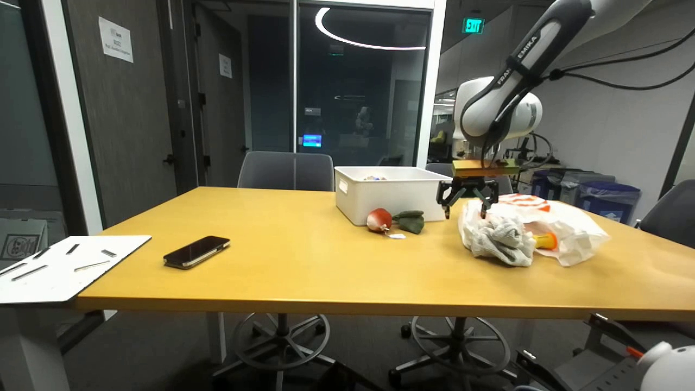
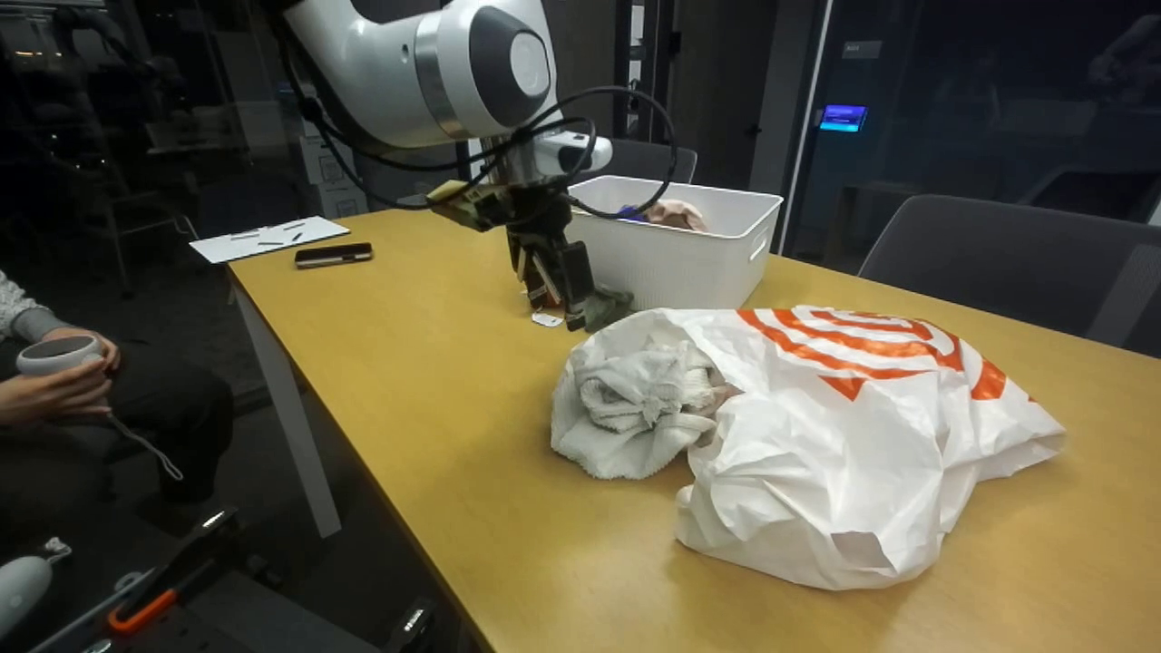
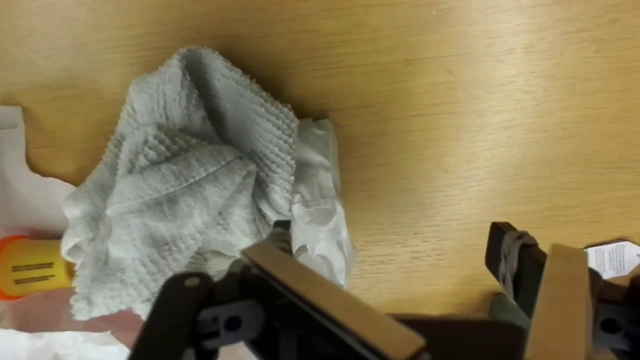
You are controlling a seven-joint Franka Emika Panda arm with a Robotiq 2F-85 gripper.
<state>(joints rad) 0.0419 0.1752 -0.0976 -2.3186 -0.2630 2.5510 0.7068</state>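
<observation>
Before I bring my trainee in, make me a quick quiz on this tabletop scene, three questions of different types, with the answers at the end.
1. True or false: the fingers stand open, holding nothing.
2. Pick one: the print on the white plastic bag is A) blue, B) orange-red, C) green.
3. Short answer: in the wrist view, which yellow thing shows beside the light gray towel, near the picture's left edge?

Key: 1. True. 2. B. 3. The cylinder with an orange rim.
</observation>
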